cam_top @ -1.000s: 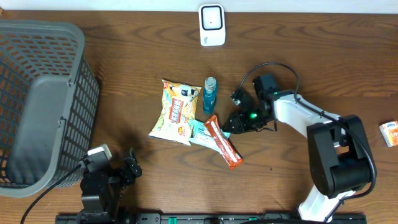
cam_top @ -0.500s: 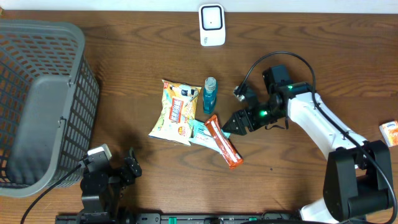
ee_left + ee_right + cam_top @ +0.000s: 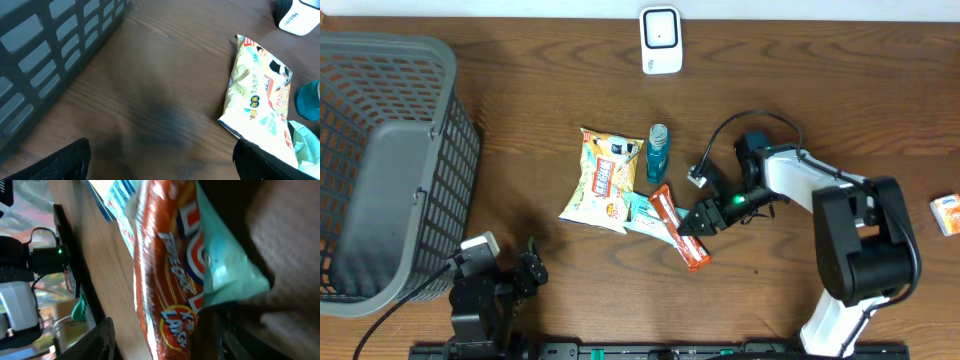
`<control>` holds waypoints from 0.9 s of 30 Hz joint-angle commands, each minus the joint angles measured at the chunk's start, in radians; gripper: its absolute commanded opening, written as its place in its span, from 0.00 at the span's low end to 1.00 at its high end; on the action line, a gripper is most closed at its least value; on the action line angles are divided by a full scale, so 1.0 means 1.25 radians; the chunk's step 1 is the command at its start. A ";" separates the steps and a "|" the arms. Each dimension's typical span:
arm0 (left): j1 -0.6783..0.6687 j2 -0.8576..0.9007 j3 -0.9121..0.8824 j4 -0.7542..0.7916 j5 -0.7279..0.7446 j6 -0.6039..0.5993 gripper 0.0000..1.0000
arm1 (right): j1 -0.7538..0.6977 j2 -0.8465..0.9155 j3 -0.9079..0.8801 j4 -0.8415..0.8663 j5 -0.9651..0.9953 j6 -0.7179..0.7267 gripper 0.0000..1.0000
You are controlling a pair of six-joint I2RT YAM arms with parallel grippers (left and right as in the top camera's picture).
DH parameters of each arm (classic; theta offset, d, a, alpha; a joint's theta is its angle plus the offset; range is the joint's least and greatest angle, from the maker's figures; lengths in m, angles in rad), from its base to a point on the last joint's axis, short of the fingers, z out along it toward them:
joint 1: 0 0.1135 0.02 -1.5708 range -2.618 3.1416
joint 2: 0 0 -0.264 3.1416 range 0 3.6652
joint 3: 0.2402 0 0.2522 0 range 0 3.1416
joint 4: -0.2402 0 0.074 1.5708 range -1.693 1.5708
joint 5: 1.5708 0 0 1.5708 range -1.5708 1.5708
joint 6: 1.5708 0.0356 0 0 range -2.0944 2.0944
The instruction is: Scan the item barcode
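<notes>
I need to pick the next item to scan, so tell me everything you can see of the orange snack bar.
The orange snack bar is a long, glossy, foil-like wrapper with white and blue lettering and a yellow patch. It lies flat and diagonal on the table, its upper end overlapping with a pale teal packet. The right gripper is at its middle, a finger on either side, jaws open. No barcode shows on the side facing up.

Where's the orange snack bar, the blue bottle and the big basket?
orange snack bar (image 3: 677, 228), overhead view, middle of its wrapper.
blue bottle (image 3: 657, 158), overhead view, its body below the cap.
basket (image 3: 432, 150), overhead view, its mesh side wall.
</notes>
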 commanded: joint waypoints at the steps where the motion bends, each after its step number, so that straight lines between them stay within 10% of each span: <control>1: 0.000 -0.004 -0.004 -0.001 -0.007 -0.004 0.91 | -0.006 0.022 -0.005 -0.030 -0.034 -0.021 0.55; 27: 0.000 -0.004 -0.004 -0.001 -0.007 -0.004 0.91 | 0.026 0.080 -0.010 -0.016 -0.088 -0.083 0.38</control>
